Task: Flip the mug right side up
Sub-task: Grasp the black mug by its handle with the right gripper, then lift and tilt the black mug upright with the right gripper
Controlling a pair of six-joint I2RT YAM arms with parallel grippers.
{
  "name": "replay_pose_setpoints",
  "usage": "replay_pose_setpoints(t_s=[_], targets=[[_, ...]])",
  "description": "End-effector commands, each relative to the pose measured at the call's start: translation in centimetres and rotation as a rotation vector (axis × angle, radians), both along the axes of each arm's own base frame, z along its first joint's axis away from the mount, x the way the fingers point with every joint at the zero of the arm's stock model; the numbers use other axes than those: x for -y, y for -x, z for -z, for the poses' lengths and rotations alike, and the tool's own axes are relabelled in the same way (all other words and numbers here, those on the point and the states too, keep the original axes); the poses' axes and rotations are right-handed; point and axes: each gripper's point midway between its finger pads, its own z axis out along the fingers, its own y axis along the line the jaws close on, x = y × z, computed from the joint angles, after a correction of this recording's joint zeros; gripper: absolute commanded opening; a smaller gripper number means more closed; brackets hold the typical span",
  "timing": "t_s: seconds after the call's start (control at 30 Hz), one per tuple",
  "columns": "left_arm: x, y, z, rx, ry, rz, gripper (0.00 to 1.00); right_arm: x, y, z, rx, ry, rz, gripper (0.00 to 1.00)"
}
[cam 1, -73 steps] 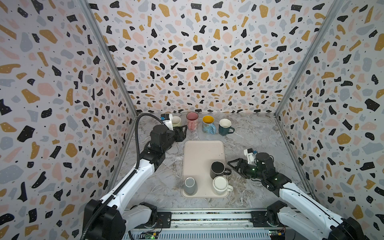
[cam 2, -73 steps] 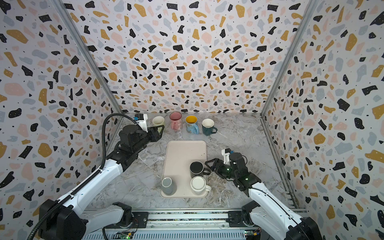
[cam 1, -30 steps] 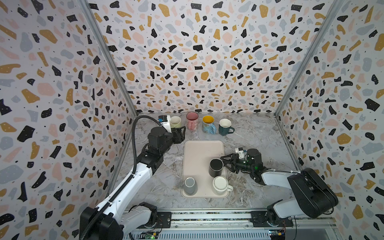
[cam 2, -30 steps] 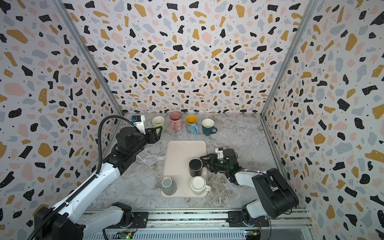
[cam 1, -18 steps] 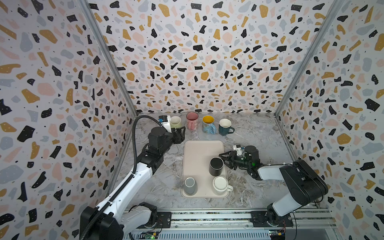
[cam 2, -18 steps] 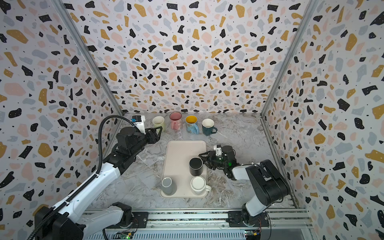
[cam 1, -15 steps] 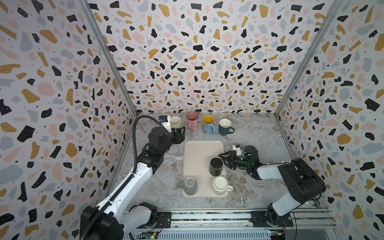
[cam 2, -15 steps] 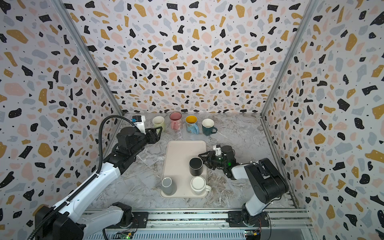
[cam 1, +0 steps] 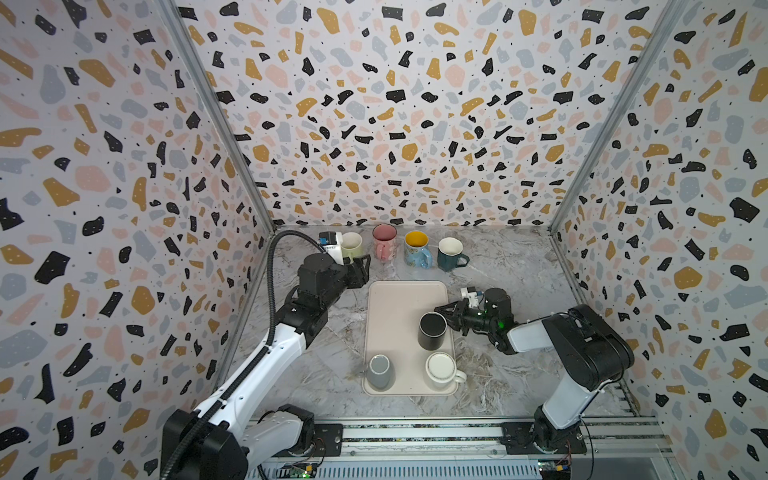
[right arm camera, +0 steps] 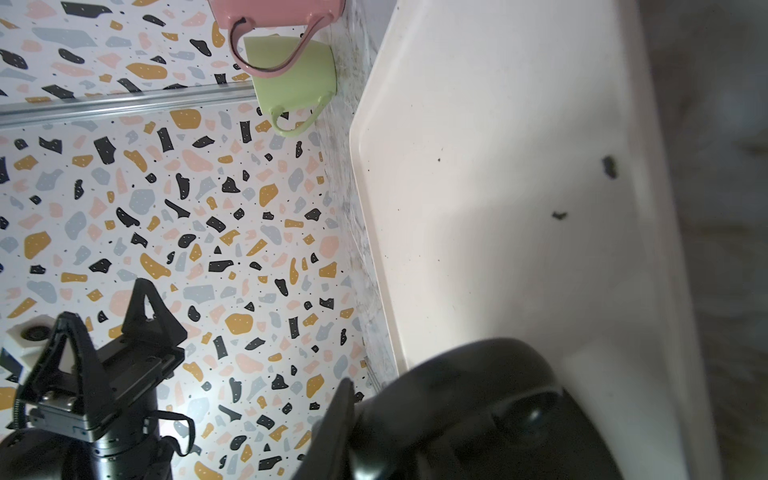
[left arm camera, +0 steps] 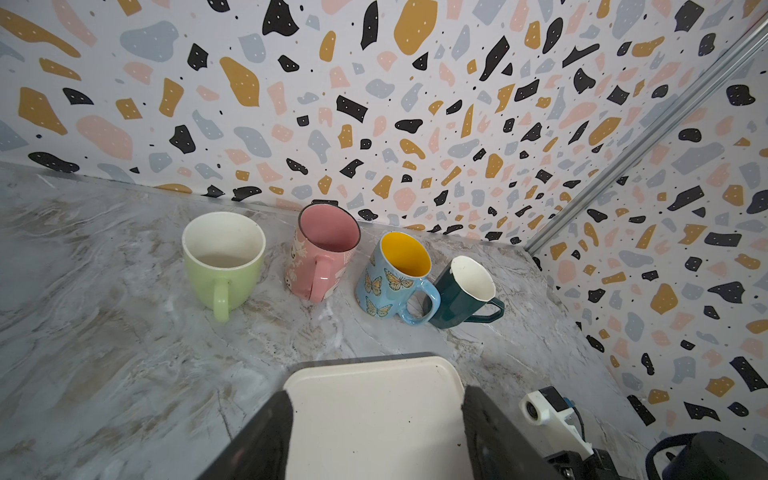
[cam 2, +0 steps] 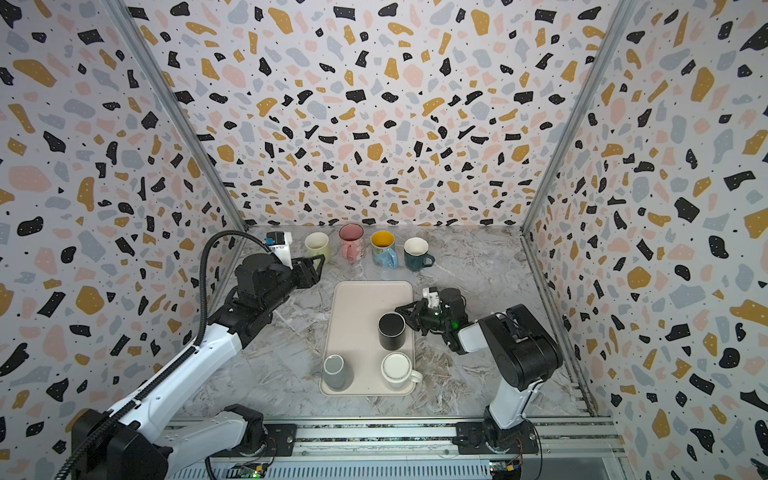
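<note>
Right pincer (cam 1: 445, 318) at black mug (cam 1: 431, 337), inverted

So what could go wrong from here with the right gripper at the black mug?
The right gripper meets the matte black mug, which stands upside down, from the side. Its hold is hidden, and a shallow pinch might slip in the flip. The white handled mug stands close by on the cream rectangular tray, so a swinging mug could knock it.
</note>
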Motion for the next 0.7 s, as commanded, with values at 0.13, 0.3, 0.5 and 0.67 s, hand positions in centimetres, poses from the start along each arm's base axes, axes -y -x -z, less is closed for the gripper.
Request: replay_pose_setpoints(t_s=[0.13, 0.3, 0.5, 0.67], targets=[[-0.4, -0.3, -1.4, 0.036, -0.009, -0.018, 0.66, -0.7, -1.0, -2.2, 0.071, -0.056, -0.021, 0.01], [-0.4, -0.4, -1.4, 0.038, -0.009, -0.015, 0.66, -1.1, -1.1, -3.9, 0.114, -0.087, -0.039, 0.00], [-0.2, -0.4, -1.6, 0.040, 0.001, -0.012, 0.66, -1.9, -1.4, -6.9, 0.230, -0.082, -0.079, 0.00], [-0.1, -0.5, -1.7, 0.041, 0.006, -0.007, 0.67, -2.3, -1.6, -9.2, 0.336, -0.037, -0.097, 0.00]])
